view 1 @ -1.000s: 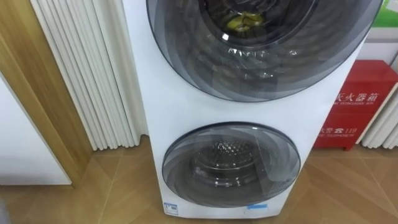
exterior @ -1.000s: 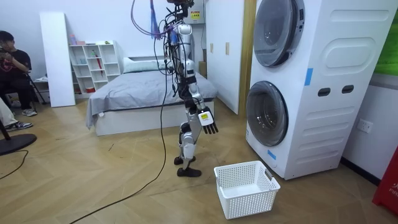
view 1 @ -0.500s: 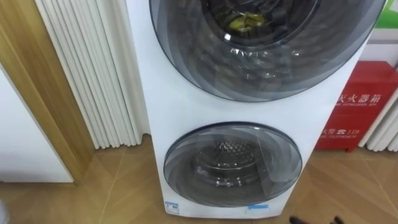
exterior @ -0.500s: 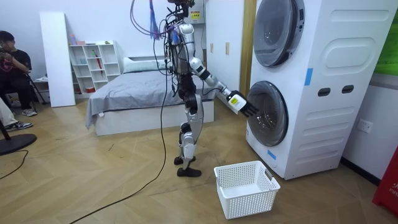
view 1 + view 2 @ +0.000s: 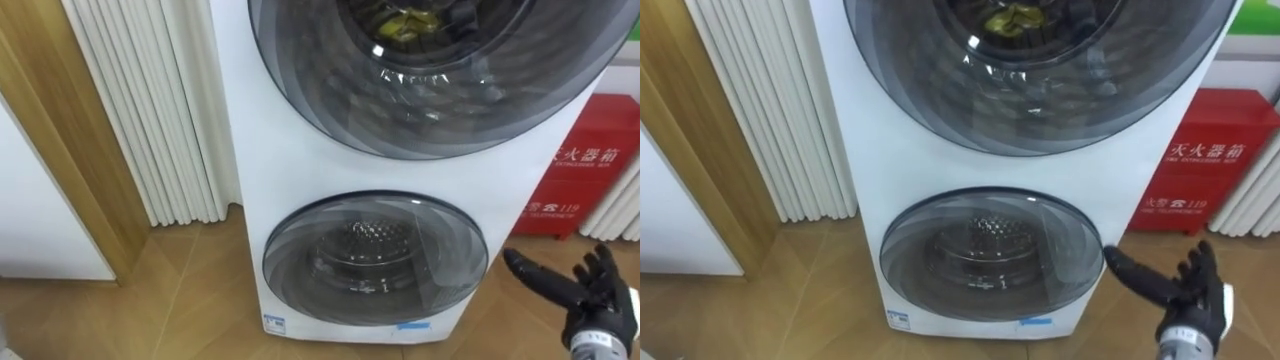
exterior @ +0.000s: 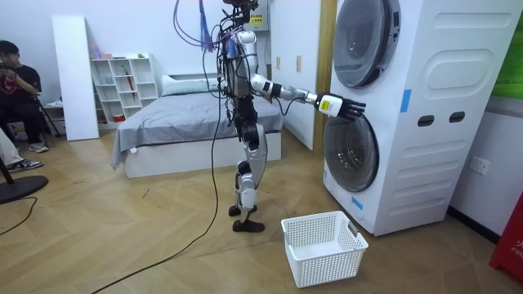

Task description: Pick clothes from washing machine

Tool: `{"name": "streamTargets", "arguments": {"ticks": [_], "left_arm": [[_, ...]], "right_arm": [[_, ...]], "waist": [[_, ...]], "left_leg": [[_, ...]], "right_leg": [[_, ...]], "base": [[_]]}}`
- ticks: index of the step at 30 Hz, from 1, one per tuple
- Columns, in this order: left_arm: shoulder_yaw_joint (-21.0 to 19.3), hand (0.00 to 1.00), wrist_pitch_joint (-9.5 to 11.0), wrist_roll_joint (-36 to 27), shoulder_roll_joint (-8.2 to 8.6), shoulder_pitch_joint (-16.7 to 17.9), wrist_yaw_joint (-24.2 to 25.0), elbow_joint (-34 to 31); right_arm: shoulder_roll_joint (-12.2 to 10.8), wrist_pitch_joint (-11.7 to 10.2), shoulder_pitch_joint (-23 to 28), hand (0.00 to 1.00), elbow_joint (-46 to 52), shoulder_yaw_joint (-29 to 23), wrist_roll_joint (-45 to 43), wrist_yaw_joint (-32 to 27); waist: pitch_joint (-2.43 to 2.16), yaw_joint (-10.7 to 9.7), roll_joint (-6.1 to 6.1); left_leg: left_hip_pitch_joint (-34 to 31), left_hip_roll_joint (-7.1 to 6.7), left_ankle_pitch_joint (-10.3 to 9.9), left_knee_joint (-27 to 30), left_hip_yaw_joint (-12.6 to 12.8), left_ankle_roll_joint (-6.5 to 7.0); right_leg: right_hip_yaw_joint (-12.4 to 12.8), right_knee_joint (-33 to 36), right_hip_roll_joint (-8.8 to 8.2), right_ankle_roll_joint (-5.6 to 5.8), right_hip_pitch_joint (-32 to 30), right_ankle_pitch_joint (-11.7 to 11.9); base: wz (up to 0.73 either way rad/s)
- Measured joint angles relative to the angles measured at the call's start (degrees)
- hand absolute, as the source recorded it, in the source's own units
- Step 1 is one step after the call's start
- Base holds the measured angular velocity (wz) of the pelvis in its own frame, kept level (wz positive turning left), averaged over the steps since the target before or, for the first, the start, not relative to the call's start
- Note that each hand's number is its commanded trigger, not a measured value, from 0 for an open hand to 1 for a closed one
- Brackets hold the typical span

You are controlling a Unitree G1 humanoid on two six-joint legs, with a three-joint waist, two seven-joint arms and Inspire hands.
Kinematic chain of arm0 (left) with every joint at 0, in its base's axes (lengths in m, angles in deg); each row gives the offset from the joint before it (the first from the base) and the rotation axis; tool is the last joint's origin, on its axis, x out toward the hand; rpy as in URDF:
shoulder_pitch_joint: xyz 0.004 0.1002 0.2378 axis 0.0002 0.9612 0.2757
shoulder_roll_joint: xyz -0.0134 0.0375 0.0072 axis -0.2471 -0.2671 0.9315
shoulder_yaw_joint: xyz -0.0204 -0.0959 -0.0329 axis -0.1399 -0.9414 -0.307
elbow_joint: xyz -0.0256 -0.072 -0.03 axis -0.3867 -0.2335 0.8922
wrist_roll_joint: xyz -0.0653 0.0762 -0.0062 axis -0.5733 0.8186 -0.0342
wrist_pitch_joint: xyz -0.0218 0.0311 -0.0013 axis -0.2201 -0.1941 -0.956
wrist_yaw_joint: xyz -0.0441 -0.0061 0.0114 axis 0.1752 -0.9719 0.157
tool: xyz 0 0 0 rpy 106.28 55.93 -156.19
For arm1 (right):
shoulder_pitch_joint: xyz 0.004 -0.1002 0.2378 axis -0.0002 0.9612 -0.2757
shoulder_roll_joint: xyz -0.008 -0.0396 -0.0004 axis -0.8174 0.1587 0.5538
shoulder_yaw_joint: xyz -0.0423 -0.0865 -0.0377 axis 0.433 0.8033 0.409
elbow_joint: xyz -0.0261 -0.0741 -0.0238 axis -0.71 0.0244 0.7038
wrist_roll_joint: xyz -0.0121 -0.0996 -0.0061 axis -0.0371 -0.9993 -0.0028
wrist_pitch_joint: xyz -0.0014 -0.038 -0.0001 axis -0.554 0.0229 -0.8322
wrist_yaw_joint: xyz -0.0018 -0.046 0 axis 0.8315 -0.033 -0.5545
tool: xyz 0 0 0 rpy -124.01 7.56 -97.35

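Near lower door (image 5: pixel 375 262): R robot hand (image 5: pixel 598 300).

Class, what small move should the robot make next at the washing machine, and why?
Probably raise the open right hand toward the rim of the upper door. That door is slightly ajar, yellow-green cloth shows behind its glass, and the lower drum looks empty.

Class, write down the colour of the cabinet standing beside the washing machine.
The cabinet is red, best seen in the right eye view.
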Motion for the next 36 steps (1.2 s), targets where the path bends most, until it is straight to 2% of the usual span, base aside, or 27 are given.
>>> {"name": "streamTargets", "arguments": {"ticks": [4,10,20,25,29,34,36], "left_arm": [[-0.01,0.0,-0.5,0.69,0.02,0.02,-0.05,-0.2],[-0.01,0.0,-1.31,2.67,0.05,0.37,-0.47,-0.71],[0.51,0.0,-1.51,4.88,0.03,0.01,-0.55,-0.98],[1.27,0.0,-1.59,5.19,-0.09,0.05,-0.51,-0.88],[1.26,0.0,-1.9,7.05,-0.48,0.05,0.29,-0.87],[1.16,0.0,-2.91,7.33,-1.64,-0.01,0.45,-1.12],[1.15,0.0,-2.94,7.44,-1.95,-0.03,0.38,-1.0]], "right_arm": [[0.35,0.73,-0.06,0.0,5.67,0.22,-0.02,-0.34],[1.45,0.98,-2.2,0.0,8.19,0.17,-0.02,-0.7],[4.07,1.14,-5.76,0.0,12.24,0.47,-0.08,-0.74],[5.04,1.15,-9.97,0.0,12.38,1.14,-0.07,-0.78],[5.22,1.15,-12.4,0.0,12.36,1.14,-0.07,-1.84],[5.48,1.28,-14.15,0.0,11.42,1.17,-0.06,-3.51],[6.53,1.35,-15.37,0.0,9.26,1.18,0.05,-3.57]], "waist": [[0.07,-0.2,-0.16],[0.29,-0.31,-0.53],[0.32,0.89,-0.6],[0.71,1.06,-1.31],[0.55,1.22,-1.63],[0.12,1.38,-2.27],[0.08,1.55,-2.46]], "left_leg": [[0.04,-0.02,0.17,0.05,-0.02,0.01],[-0.13,0.0,0.18,0.36,-0.1,0.02],[-0.03,0.05,0.2,0.13,-0.09,0.03],[-0.16,0.05,0.23,0.17,-0.21,0.04],[-0.32,0.04,0.23,0.16,-0.43,0.05],[-0.81,-0.02,0.23,0.59,-1.49,0.04],[-0.83,-0.05,0.26,0.61,-1.66,0.02]], "right_leg": [[0.02,0.16,-0.04,0.0,0.16,0.0],[-0.03,0.68,-0.08,-0.01,0.18,0.0],[-0.04,0.95,-0.07,0.0,0.09,0.0],[-0.2,0.89,-0.07,0.0,0.05,0.0],[-0.42,0.87,-0.07,0.0,0.0,0.0],[-1.0,0.86,-0.08,0.0,-0.04,0.0],[-0.57,0.8,-0.07,0.0,-0.06,0.0]], "base": [[0.0],[0.0],[0.0],[0.0],[0.03],[0.1],[0.03]]}}
